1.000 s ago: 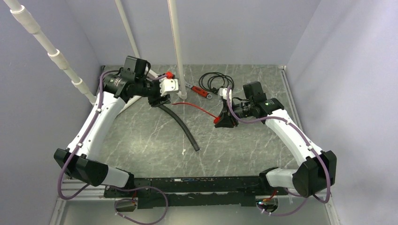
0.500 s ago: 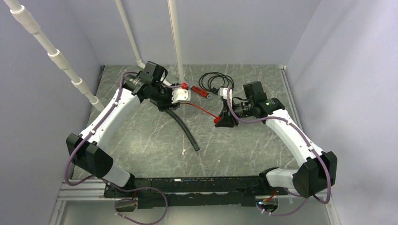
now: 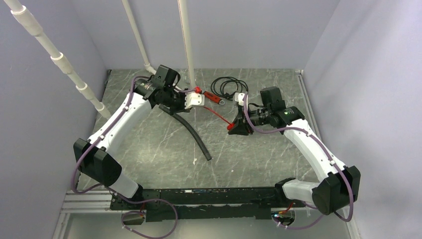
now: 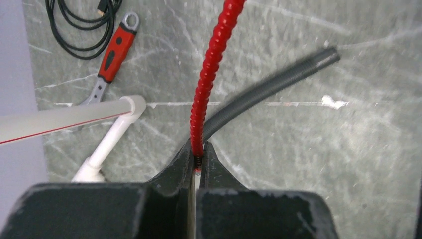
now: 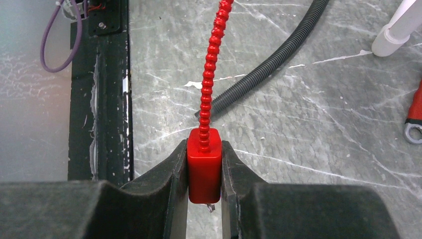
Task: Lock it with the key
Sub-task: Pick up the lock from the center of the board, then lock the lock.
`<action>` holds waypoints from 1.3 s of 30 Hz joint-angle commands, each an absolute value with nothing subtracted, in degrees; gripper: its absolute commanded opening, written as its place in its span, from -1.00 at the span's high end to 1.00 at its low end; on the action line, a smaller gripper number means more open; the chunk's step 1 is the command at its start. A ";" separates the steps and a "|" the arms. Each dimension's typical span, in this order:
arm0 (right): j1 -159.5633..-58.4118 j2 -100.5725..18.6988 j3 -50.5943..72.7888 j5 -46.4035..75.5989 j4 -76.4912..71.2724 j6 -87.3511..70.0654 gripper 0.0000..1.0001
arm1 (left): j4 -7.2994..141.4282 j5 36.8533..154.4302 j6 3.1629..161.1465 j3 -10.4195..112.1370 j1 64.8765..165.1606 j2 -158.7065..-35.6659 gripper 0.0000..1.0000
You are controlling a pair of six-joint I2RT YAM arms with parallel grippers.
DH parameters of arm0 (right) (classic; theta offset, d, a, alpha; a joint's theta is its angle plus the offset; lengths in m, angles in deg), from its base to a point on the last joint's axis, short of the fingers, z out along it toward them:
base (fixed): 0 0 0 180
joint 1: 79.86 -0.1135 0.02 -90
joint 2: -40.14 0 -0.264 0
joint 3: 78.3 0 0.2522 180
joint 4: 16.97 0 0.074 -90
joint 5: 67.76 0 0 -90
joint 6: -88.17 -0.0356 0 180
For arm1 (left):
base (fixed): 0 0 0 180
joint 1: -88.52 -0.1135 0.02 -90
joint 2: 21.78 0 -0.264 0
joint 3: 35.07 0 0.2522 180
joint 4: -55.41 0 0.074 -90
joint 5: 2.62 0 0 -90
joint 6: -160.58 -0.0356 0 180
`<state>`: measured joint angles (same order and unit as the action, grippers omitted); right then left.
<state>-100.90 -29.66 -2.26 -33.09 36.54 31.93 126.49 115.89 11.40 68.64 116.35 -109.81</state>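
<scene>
A red cable lock lies between my two arms. Its red block-shaped lock body is clamped between the jaws of my right gripper, well above the table. In the top view the right gripper is right of centre. The ribbed red cable runs from the body across to my left gripper, which is shut on the cable's free end. From above, the left gripper is beside the white pole. A small metal bit shows under the lock body; the key itself is out of view.
A grey corrugated hose curves over the marbled table under the cable. A red-handled wrench and a coil of black cord lie at the back. A white pole and angled white pipes stand near the left gripper.
My left arm swung right to the cable's free end and its jaws went from open to shut on it. The right gripper kept hold of the lock body and shifted slightly.
</scene>
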 commanded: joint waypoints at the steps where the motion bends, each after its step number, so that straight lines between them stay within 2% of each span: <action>1: -100.71 -26.41 -4.16 -32.72 24.58 25.83 1.00 | 119.78 126.90 23.70 71.34 116.60 -107.61 1.00; 7: -100.77 -24.17 -8.35 -31.18 3.61 13.97 1.00 | 101.52 138.19 51.77 69.65 116.80 -104.63 1.00; 11: -100.92 -24.95 -8.71 -30.90 -5.06 7.53 1.00 | 87.45 140.64 65.57 67.38 117.91 -103.20 1.00; 15: -101.11 -26.08 -8.74 -30.26 -10.91 2.15 1.00 | 79.51 141.79 75.75 66.76 119.45 -103.51 1.00; 32: -102.40 -24.39 -10.34 -29.40 -21.71 -3.81 1.00 | 67.67 143.38 87.35 63.89 122.42 -106.04 1.00; 39: -103.21 -24.00 -10.96 -29.54 -24.11 -5.07 1.00 | 67.72 142.61 87.52 63.48 122.53 -106.89 1.00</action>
